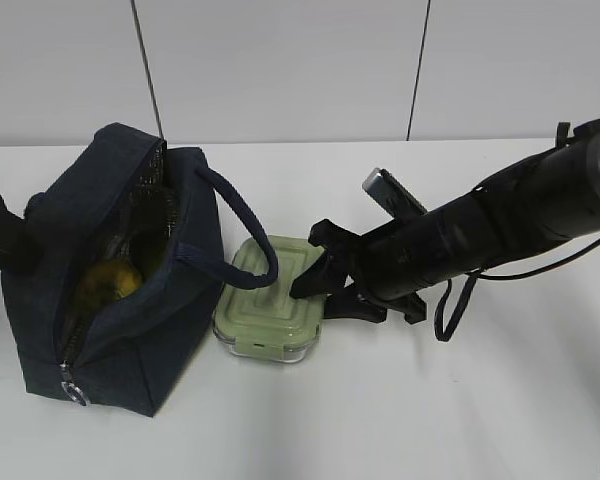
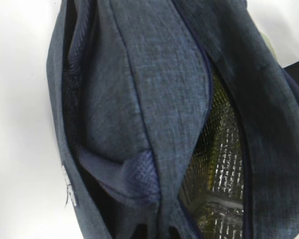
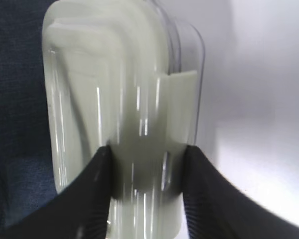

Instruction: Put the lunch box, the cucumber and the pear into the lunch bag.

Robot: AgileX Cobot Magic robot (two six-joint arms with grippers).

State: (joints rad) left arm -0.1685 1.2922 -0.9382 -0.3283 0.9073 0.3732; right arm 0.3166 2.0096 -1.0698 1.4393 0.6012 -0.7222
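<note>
Right gripper [image 3: 147,164] is clamped on the lunch box [image 1: 272,297], one finger on the lid and one against the glass wall, at the end farthest from the bag; we note the box rests on the table [image 1: 460,400], just beside the lunch bag [image 1: 115,270], with a loop handle [image 1: 242,225] draped over its lid. We see the bag open, silvery lining exposed, the pear [image 1: 105,282] already inside; the cucumber we cannot make out. We judge the box stage in hand; next move calls for lifting clear of the handle and lowering through the mouth. Left gripper is at the bag; its jaws are shut.
</note>
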